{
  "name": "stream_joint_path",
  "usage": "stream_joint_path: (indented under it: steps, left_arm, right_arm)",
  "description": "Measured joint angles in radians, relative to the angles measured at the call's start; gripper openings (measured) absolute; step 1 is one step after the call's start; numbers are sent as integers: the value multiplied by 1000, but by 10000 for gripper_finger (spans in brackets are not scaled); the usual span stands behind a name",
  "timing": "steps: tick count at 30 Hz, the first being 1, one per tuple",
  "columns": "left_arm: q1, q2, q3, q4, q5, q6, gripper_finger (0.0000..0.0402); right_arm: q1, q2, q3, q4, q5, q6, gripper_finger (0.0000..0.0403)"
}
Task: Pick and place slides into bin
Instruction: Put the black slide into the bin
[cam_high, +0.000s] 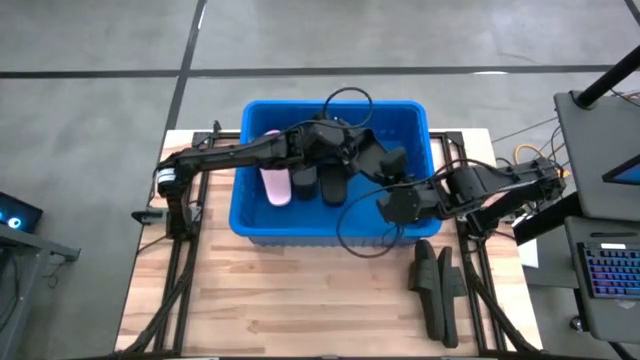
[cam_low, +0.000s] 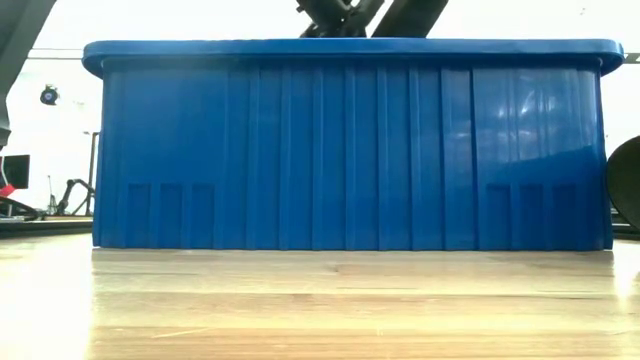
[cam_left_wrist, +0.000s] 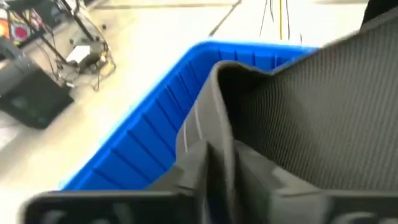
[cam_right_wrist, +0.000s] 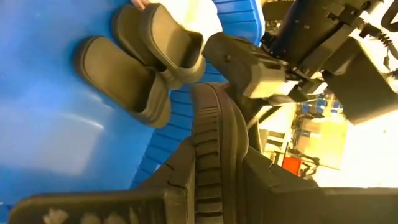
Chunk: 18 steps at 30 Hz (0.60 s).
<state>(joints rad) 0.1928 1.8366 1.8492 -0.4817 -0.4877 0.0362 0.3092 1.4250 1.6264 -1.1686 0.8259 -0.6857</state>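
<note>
The blue bin (cam_high: 270, 106) (cam_low: 350, 150) stands at the table's far middle. On its floor lie a pale pink slide (cam_high: 277, 185) and two black slides (cam_high: 320, 182) (cam_right_wrist: 134, 78). A third black slide (cam_high: 378, 166) (cam_left_wrist: 311, 106) (cam_right_wrist: 211, 118) hangs over the bin's right half, between my two grippers. My left gripper (cam_high: 352, 152) (cam_left_wrist: 217, 163) reaches in from the left and is shut on it. My right gripper (cam_high: 398, 200) (cam_right_wrist: 214, 171) comes from the right and is shut on its other end. My left gripper pinches the black slide's edge (cam_left_wrist: 214, 127) between its two fingers, with the ribbed sole facing the wrist camera. The fingers come from the table's left, slanting a little down. The slide is clear of the bin's floor. My right gripper pinches the same slide edge-on, its ribbed rim (cam_right_wrist: 208, 134) running up between the two fingers. The fingers come from the table's right, slanting down. The slide reaches away to the left gripper's fingers (cam_right_wrist: 258, 68) and hangs clear above the bin.
More black slides (cam_high: 437, 290) lie on the wooden table at the near right, outside the bin. A black cable (cam_high: 350, 96) loops over the bin's far rim. A desk with a keyboard (cam_high: 610, 272) stands beyond the table's right edge.
</note>
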Motion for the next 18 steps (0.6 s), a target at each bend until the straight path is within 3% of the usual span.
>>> stream_joint_path:
  steps: [2,6,14,16,18]
  left_arm:
    - [4,0,0,32,-2,5,14]
    - [16,-1,18,51,11,45,5]
    - [78,-29,28,40,-5,171,2]
    - [99,-42,27,38,46,187,1]
    - [127,-54,25,42,184,258,1]
  right_arm:
    - [0,-2,1,3,6,19,65]
    - [0,-5,2,4,6,56,73]
    - [9,-17,5,2,-14,228,160]
    - [15,-18,7,-1,-14,278,171]
    - [23,-22,17,-5,-14,327,177]
